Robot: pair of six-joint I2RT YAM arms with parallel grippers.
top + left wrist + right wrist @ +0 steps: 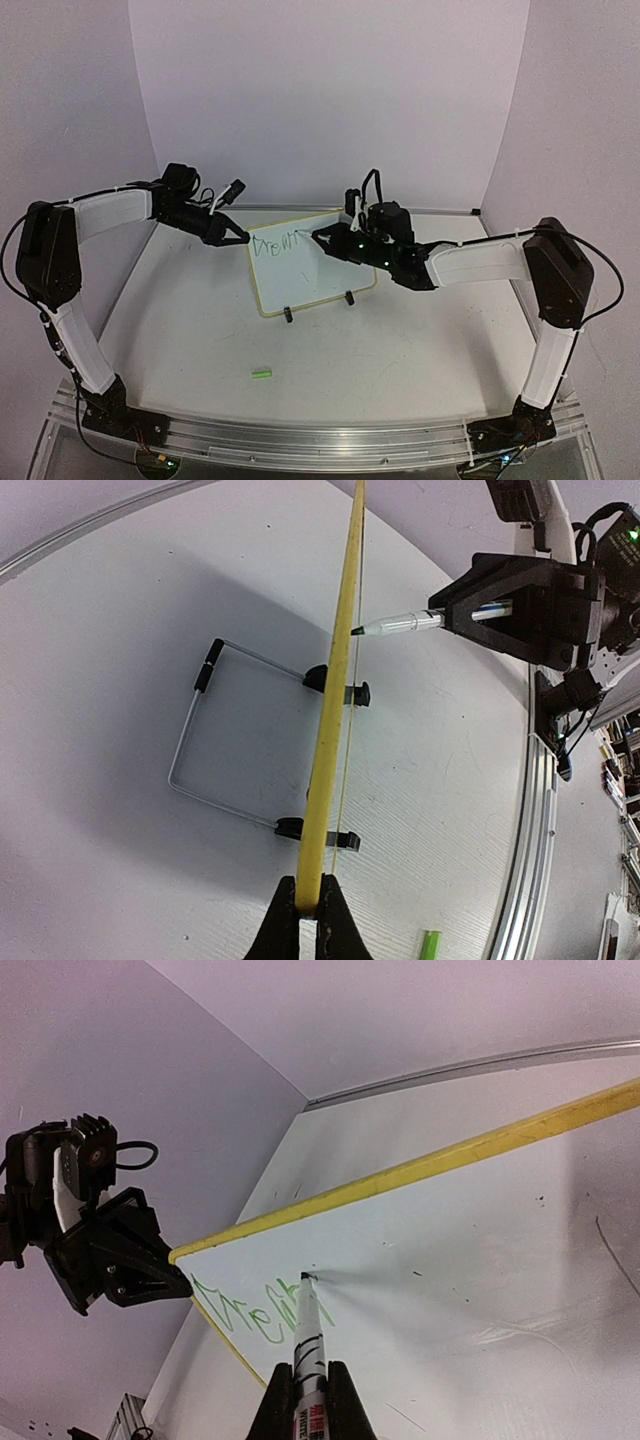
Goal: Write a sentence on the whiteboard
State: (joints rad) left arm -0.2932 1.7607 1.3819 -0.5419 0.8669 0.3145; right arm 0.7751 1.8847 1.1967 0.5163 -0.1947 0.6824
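Note:
The whiteboard (318,272) stands tilted on its two black feet at mid-table, yellow-framed (420,1168). My left gripper (243,238) is shut on its upper left corner; in the left wrist view the jaws pinch the yellow edge (322,810) seen lengthwise. My right gripper (309,1400) is shut on a white marker (308,1335), whose tip touches the board's face just right of the green writing. The sentence (262,1310) is a short green scrawl in the board's top left corner (278,243). The left wrist view also shows the marker (400,625) meeting the board.
A green marker cap (262,374) lies on the table in front of the board, also in the left wrist view (430,945). The board's wire stand (205,735) spreads behind it. Pale walls close in the back and sides; a metal rail (300,440) runs along the near edge.

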